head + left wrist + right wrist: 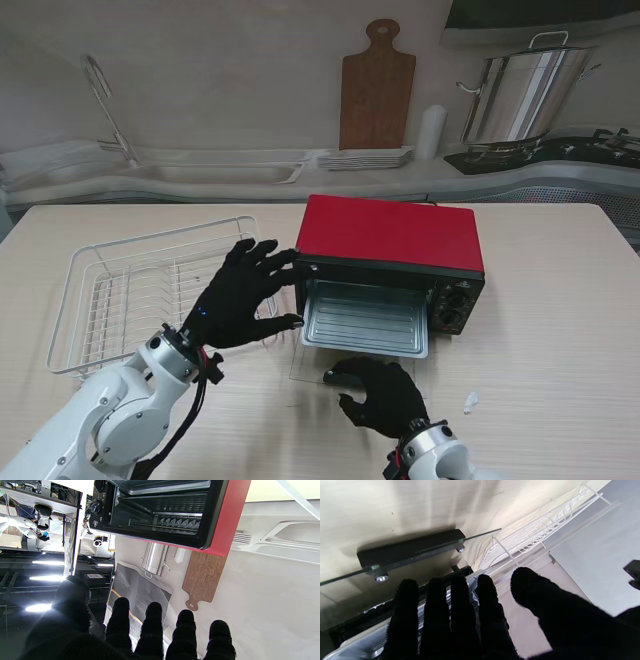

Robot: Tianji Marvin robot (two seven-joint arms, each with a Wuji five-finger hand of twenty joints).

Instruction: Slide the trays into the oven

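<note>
The red oven (391, 232) stands on the surface (540, 330) with its door down and a metal tray (366, 320) partly protruding. My left hand (243, 295) hovers spread at the oven's left front corner, beside the wire rack (120, 290). My right hand (383, 393) is nearer to me, fingers apart, holding nothing.

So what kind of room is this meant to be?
Most likely a mock kitchen: a red toaster oven and a wire dish rack sit on the table, with a sink and a steel stockpot behind.

It was a kitchen: a sink (215, 172) with a tap (105, 100), a wooden cutting board (376, 90) against the wall, stacked plates (366, 158), and a steel stockpot (520, 95) on a stove (560, 152).
</note>
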